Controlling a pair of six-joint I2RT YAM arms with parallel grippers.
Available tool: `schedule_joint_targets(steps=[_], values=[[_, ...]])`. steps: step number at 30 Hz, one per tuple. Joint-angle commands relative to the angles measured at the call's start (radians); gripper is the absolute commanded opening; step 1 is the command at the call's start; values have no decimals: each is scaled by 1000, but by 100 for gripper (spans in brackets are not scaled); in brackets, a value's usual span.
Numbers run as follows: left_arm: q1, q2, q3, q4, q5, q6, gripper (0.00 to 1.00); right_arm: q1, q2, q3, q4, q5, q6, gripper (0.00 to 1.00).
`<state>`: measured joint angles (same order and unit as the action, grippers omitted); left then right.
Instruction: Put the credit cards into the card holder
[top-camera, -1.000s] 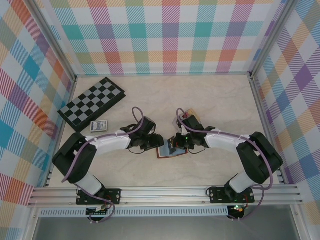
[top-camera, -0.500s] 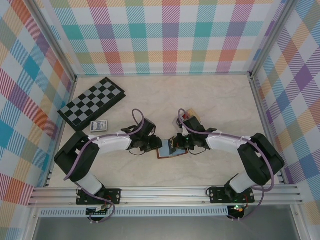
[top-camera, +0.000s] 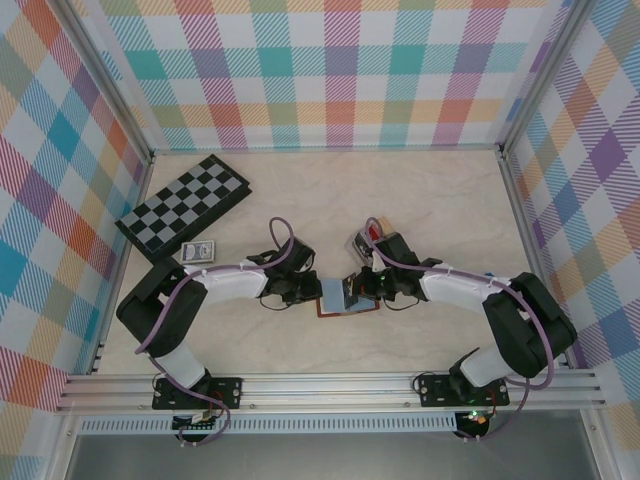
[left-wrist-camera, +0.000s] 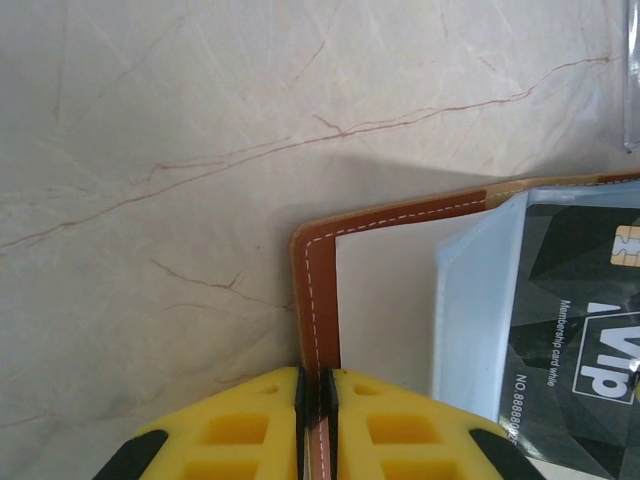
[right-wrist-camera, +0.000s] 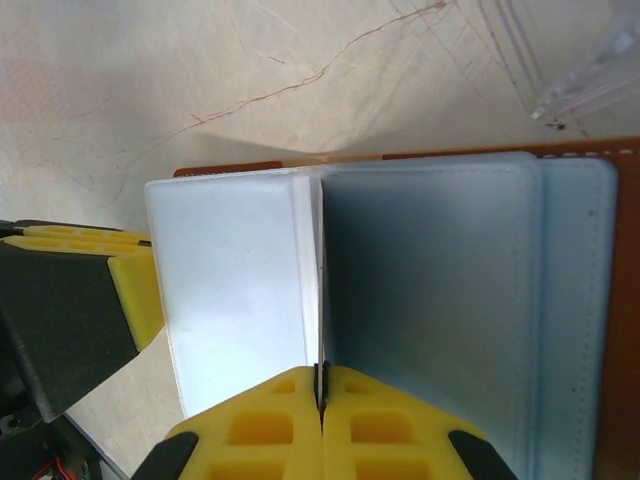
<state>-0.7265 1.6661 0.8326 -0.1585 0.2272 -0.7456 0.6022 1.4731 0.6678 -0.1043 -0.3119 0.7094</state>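
On the left, the left gripper (top-camera: 311, 291) has stayed right up at the card holder (top-camera: 338, 302) over the last second. Its jaws have drawn in on the wallet's edge. Opposite, the right gripper (top-camera: 360, 290) has barely shifted. From above, both arms are folded low with elbows out and forearms converging mid-table (top-camera: 430, 200), the wrists nose to nose over the open wallet. The chessboard (top-camera: 183, 205) sits well apart at the far left.

Over to the left wrist: the left gripper (left-wrist-camera: 318, 385) is not yet closed on the brown stitched border of the card holder (left-wrist-camera: 315, 260), yellow pads on either side of the leather. A black card (left-wrist-camera: 580, 340) lies inside the wallet, partly under a clear sleeve (left-wrist-camera: 470, 300).

Right wrist now: the right gripper (right-wrist-camera: 321, 385) has its fingers pressed together on the thin edge of a clear sleeve (right-wrist-camera: 240, 270), standing that leaf up from the card holder (right-wrist-camera: 450, 153). The other arm's yellow pad shows just beside the leaf, at the left.

I'd judge the wallet is not yet anchored on the left, but a pocket is held open. That suits loading, though no loose card is in either grip yet.
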Motion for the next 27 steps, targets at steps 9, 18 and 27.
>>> schedule_joint_targets(steps=[9,18,27], values=[[-12,36,34,-23,14,20,9,-5,56,-47,102,-110,-56,5],[-12,46,31,-24,8,18,8,-5,72,-65,165,-138,-47,5],[-12,37,23,-37,-4,19,6,-38,28,-72,64,-35,-10,5]])
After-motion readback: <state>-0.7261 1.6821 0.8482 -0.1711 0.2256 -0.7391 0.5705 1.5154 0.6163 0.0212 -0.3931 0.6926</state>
